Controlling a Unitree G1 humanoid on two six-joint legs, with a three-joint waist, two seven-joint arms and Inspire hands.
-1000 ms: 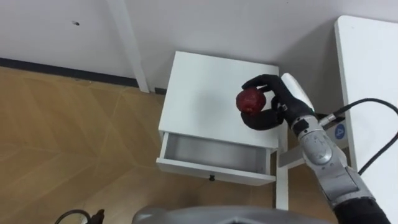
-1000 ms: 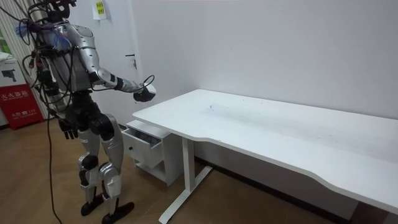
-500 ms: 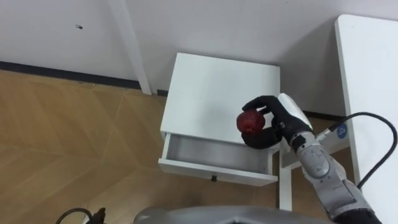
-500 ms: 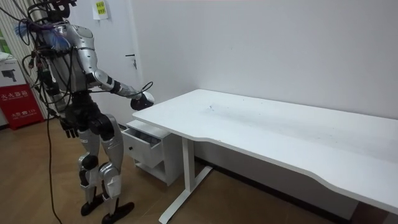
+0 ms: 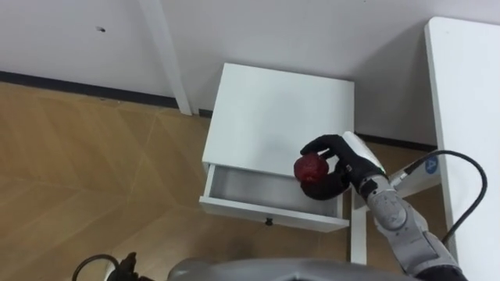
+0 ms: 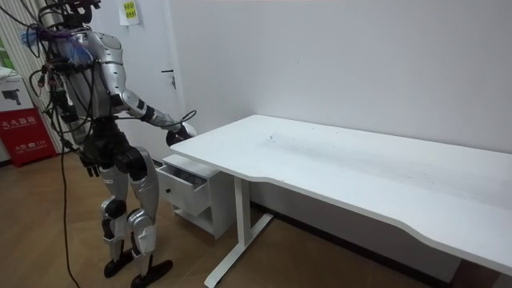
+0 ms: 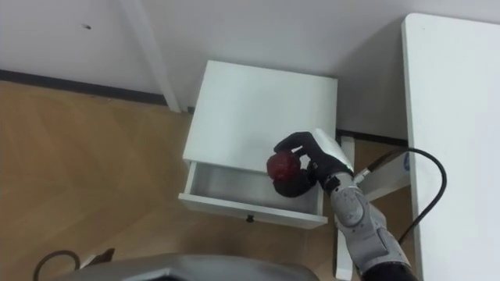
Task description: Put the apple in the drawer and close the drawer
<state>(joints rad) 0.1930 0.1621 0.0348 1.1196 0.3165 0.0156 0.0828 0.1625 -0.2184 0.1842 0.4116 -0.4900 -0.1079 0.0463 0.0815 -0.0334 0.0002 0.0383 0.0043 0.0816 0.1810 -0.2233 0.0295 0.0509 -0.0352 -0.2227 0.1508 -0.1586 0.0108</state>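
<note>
The right hand, fingers curled around the red apple, hovers above the right end of the open drawer of the nightstand. The left hand hangs beside the hip.

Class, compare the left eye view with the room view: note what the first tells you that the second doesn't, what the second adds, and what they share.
From the left eye view: a red apple gripped in the right hand, seen above the right end of the open drawer. From the room view: the robot standing upright beside a long white table, its left hand hanging by its hip. Shared: the white cabinet, its drawer pulled out, the right arm reaching toward it.
</note>
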